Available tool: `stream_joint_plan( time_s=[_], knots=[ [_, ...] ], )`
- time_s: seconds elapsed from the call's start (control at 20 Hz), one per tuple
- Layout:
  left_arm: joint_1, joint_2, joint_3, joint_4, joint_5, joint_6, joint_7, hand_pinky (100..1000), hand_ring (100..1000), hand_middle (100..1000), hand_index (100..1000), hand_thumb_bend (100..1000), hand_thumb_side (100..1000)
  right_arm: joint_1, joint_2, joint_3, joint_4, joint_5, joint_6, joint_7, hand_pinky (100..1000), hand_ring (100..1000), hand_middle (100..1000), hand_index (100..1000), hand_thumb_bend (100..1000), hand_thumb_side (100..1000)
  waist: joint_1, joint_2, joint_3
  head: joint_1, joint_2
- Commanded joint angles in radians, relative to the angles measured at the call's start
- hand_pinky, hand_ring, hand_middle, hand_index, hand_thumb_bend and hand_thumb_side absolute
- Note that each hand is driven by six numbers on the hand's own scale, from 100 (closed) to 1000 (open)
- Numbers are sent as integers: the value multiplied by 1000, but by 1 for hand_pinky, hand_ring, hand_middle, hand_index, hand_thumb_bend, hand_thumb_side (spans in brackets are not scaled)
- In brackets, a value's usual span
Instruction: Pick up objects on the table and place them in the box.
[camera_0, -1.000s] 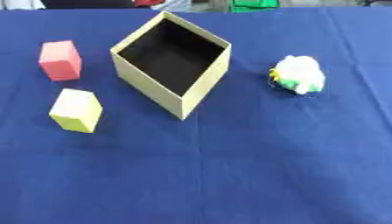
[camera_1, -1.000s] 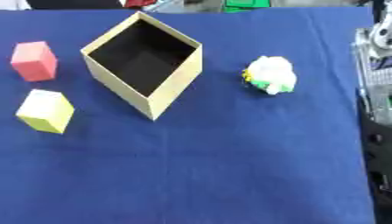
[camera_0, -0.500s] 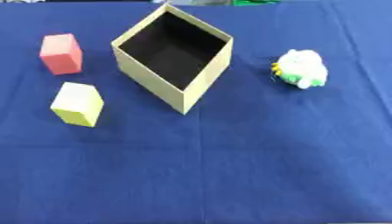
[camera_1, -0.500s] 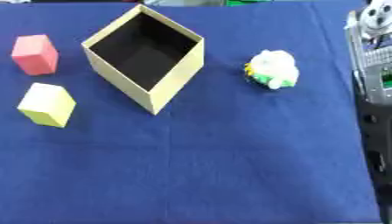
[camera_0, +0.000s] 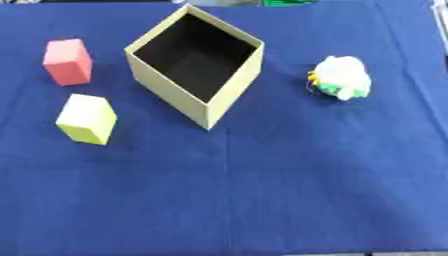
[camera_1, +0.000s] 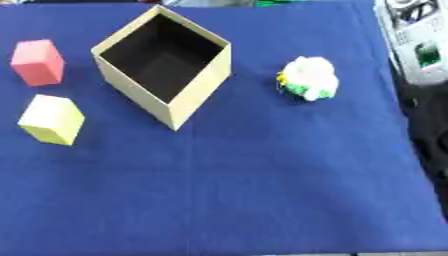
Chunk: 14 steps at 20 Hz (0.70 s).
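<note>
Currently only part of my right hand shows, so finger state cannot be told; the open box (camera_0: 194, 65) sits between two blocks (camera_0: 86, 118) leftward and a white toy (camera_0: 342, 77) rightward.

All I get of my own body is a sliver in the top right corner of the left eye view and a strip along the right edge of the right eye view: a silver-grey housing (camera_1: 418, 40) with dark slots and a small green patch, and below it a matte black section (camera_1: 429, 135), details too blurred to read.
</note>
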<state>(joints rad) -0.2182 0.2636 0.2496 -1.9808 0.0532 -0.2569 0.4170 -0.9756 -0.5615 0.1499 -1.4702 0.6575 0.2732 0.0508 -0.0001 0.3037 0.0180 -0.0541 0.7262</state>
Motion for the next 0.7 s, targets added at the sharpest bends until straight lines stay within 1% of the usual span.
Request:
stream_joint_plan(
  time_s=[0.05, 0.15, 0.35, 0.5, 0.7],
  knots=[
    [0, 23, -2, -19, -5, 0, -5, 731, 656, 676, 789, 295, 1000, -57, -57, 45, 74, 72, 2, 58, 889, 910, 853, 934, 100, 1000, -1, -26, -1, -2, 8],
    [2, 24, -3, -19, -5, 0, -6, 731, 656, 676, 789, 295, 1000, -92, -68, 83, 126, 110, -10, 108, 891, 921, 866, 932, 100, 1000, -2, -28, -2, -2, 8],
    [4, 26, -4, -19, -6, 1, -7, 731, 657, 676, 789, 294, 1000, -144, -75, 134, 202, 157, -38, 189, 892, 932, 881, 931, 100, 1000, -3, -29, -4, -2, 8],
    [6, 26, -4, -19, -6, 2, -8, 731, 657, 676, 788, 294, 1000, -170, -77, 159, 237, 166, -56, 231, 895, 937, 885, 933, 100, 1000, -3, -29, -6, 0, 8],
    [8, 27, -4, -19, -7, 2, -8, 732, 657, 677, 788, 293, 1000, -180, -87, 176, 263, 162, -72, 271, 899, 945, 894, 941, 100, 1000, -4, -29, -8, 4, 8]
  ],
)
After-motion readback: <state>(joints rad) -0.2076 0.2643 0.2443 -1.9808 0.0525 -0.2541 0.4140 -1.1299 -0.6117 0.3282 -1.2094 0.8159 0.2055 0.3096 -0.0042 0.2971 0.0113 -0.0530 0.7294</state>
